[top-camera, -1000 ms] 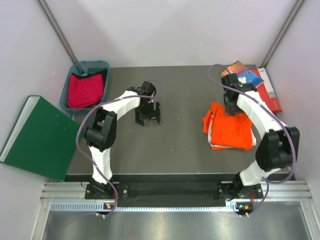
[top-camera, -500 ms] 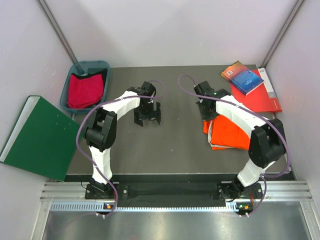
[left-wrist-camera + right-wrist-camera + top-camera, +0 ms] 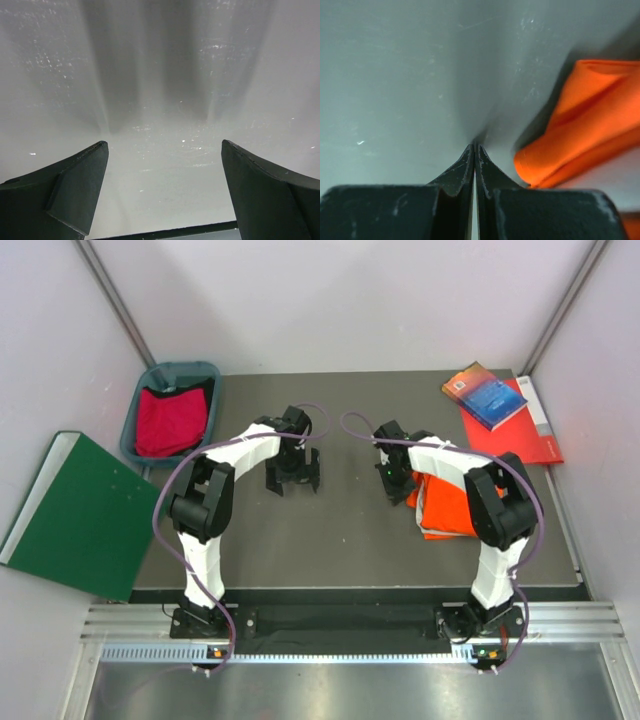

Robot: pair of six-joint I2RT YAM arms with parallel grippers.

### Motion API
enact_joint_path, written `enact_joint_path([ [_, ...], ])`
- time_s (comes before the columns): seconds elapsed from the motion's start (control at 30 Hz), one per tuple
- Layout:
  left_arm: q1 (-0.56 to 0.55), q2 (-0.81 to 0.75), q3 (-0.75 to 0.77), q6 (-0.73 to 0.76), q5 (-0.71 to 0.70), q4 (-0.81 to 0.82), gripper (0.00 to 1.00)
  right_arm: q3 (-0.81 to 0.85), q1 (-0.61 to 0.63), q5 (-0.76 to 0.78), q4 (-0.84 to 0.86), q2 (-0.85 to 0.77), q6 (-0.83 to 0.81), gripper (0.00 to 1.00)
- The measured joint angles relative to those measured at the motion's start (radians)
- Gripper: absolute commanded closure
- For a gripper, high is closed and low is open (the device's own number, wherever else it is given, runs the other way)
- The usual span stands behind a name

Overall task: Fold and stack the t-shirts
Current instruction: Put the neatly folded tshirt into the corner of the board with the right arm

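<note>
Your left fingers (image 3: 294,478) stand spread wide above the counter (image 3: 340,530), gripping nothing. Your right fingers (image 3: 474,148) are pressed together and empty, their tips low at the counter just beside the left edge of the folded orange t-shirt (image 3: 462,508) — whether they touch the cloth, you cannot tell. The right arm covers part of that shirt. A crimson t-shirt (image 3: 168,422) lies in the bin (image 3: 178,368) at far left — its folds are unclear.

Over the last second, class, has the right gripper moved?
Yes. The right gripper has swung left, away from the blue book, off the orange t-shirt, and is now over the table at the shirt's left edge.
</note>
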Motion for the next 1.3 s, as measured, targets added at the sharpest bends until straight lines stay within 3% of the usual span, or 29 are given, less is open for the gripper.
enact_joint_path([
  [0.33, 0.000, 0.000, -0.011, 0.013, -0.010, -0.003, 0.01, -0.013, -0.035, 0.060, -0.007, 0.022, 0.044, 1.00],
  [0.8, 0.000, 0.000, -0.003, 0.029, -0.010, -0.011, 0.01, -0.145, -0.342, 0.204, -0.041, -0.071, 0.032, 1.00],
  [1.03, 0.000, 0.006, 0.021, 0.040, -0.010, -0.016, 0.01, -0.170, -0.397, 0.320, -0.091, -0.071, 0.035, 1.00],
  [1.3, 0.000, 0.017, 0.029, 0.044, -0.010, -0.020, 0.01, -0.094, -0.426, 0.318, -0.144, -0.018, 0.019, 1.00],
])
